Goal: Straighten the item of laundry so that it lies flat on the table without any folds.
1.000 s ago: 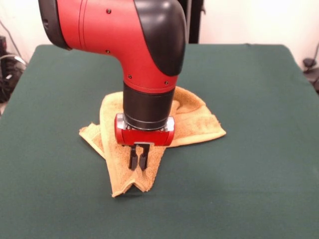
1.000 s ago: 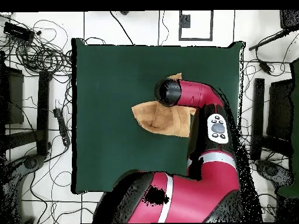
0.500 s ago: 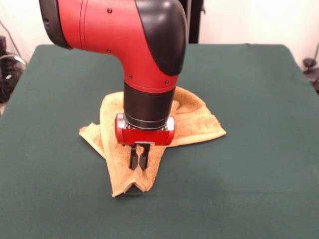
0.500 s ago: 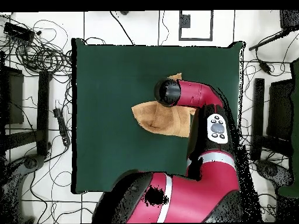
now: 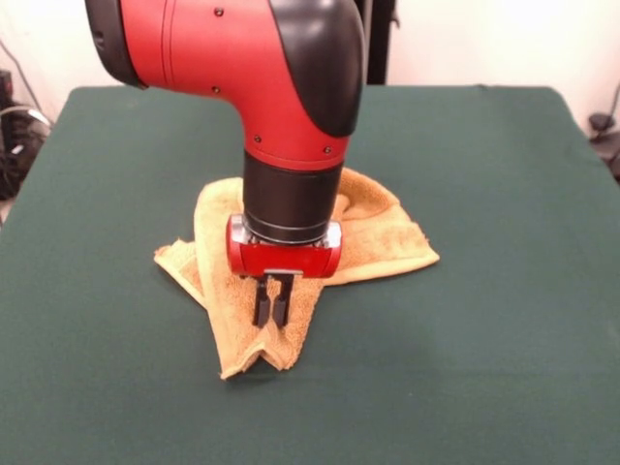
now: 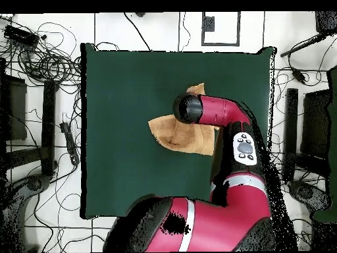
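Note:
The yellow-orange towel (image 5: pixel 380 237) lies crumpled and folded near the middle of the dark green table (image 5: pixel 484 339). One flap stretches toward the near edge, and its end rises in a small tent. My gripper (image 5: pixel 270 312) points straight down on that flap, its fingers (image 5: pixel 261 304) closed together and pinching a ridge of the cloth. In the overhead view the towel (image 6: pixel 172 135) shows partly under my red arm (image 6: pixel 220 112), which hides the gripper.
In the overhead view, cables (image 6: pixel 46 62) and dark equipment (image 6: pixel 13 109) lie on the floor around the table (image 6: pixel 131 85). The table's edges are far from the towel on all sides.
The arm and gripper have barely moved in the front view. The towel's near flap has barely moved.

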Robot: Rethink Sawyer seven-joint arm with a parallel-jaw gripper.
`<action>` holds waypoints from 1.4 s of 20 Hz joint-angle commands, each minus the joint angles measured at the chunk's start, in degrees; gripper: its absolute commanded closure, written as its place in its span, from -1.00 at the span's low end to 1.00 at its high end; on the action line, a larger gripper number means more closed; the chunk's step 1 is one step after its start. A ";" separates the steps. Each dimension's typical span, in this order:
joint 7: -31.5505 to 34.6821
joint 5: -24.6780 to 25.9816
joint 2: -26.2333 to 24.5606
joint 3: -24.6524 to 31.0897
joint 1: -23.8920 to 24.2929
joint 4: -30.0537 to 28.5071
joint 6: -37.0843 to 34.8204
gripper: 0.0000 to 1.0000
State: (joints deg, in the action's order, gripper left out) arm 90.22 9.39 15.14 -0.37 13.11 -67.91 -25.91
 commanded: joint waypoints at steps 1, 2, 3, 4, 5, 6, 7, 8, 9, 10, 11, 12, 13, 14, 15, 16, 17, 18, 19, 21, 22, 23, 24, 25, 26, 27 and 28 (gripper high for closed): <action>8.28 1.81 -5.09 2.52 -1.48 -13.98 1.53 1.00; 8.26 1.87 -4.98 2.39 -1.47 -14.37 1.97 1.00; 8.25 1.94 -4.86 2.27 -1.47 -14.76 2.42 1.00; 8.15 1.98 -4.74 2.22 -1.39 -15.15 2.75 1.00; 7.96 2.02 -4.59 2.23 -1.24 -15.60 2.99 1.00; 7.65 2.08 -4.44 2.33 -1.01 -16.07 3.17 1.00; 7.39 2.19 -4.28 2.42 -0.78 -16.57 3.47 1.00; 7.17 2.23 -4.15 2.55 -0.53 -17.02 3.74 1.00; 7.00 2.30 -4.06 2.59 -0.36 -17.36 4.01 1.00; 6.92 2.30 -3.99 2.68 -0.17 -17.73 4.38 1.00; 6.93 2.33 -3.98 2.66 -0.08 -17.93 4.81 1.00; 6.80 2.41 -3.95 2.72 0.09 -18.20 5.17 1.00; 6.69 2.46 -3.94 2.72 0.21 -18.39 5.50 1.00; 6.53 2.53 -3.91 2.75 0.36 -18.62 5.81 1.00; 6.30 2.56 -3.92 2.86 0.54 -18.71 6.02 1.00; 6.14 2.62 -3.87 2.92 0.72 -18.98 6.28 1.00; 5.98 2.68 -3.82 2.98 0.89 -19.24 6.54 1.00; 5.83 2.74 -3.75 3.04 1.08 -19.52 6.74 1.00; 5.63 2.88 -3.60 3.07 1.23 -19.88 6.95 1.00; 5.22 3.17 -3.29 3.12 1.52 -20.59 7.36 1.00; 5.12 3.23 -3.08 3.19 1.69 -20.98 7.56 1.00; 5.04 3.39 -2.84 3.21 1.80 -21.35 7.96 1.00; 4.96 3.55 -2.59 3.23 1.91 -21.73 8.36 1.00; 5.06 3.68 -2.27 3.22 2.00 -22.20 8.94 1.00; 5.07 3.72 -1.96 3.04 1.94 -22.50 8.99 1.00; 5.09 3.73 -1.65 2.91 1.91 -22.81 9.03 1.00; 5.23 3.66 -1.38 2.73 1.87 -23.09 9.06 1.00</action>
State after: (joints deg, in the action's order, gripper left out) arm 90.22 9.34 18.21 -0.42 14.57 -77.63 -14.26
